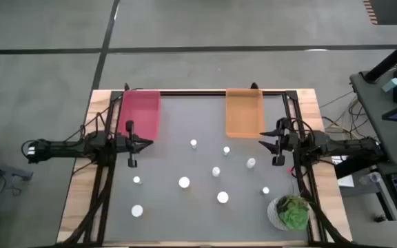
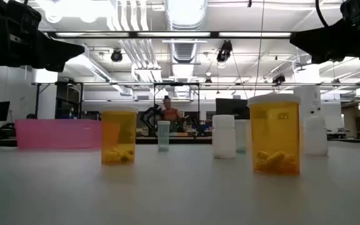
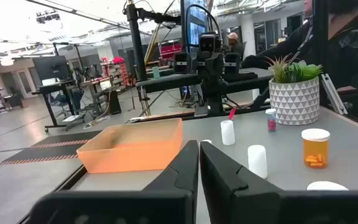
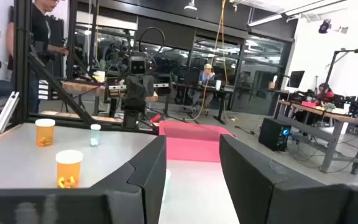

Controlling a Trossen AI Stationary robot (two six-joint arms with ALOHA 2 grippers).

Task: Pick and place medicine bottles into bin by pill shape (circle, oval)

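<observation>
Several small white-capped medicine bottles stand upright on their bases on the grey table, among them one near the middle (image 1: pixel 184 182), one further back (image 1: pixel 194 143) and one at the near left (image 1: pixel 137 210). In the low view two are amber (image 2: pixel 119 136) (image 2: pixel 274 134) and others are white (image 2: pixel 224 135) or clear. My left gripper (image 1: pixel 149 142) (image 3: pixel 199 163) is shut and empty, above the table beside the pink bin (image 1: pixel 140 114). My right gripper (image 1: pixel 263 143) (image 4: pixel 192 168) is open and empty, beside the orange bin (image 1: pixel 244 112).
The pink bin and the orange bin stand at the table's far edge. A green plant in a white pot (image 1: pixel 291 211) stands at the near right corner. A dark frame runs along the table's sides. People show in the room beyond.
</observation>
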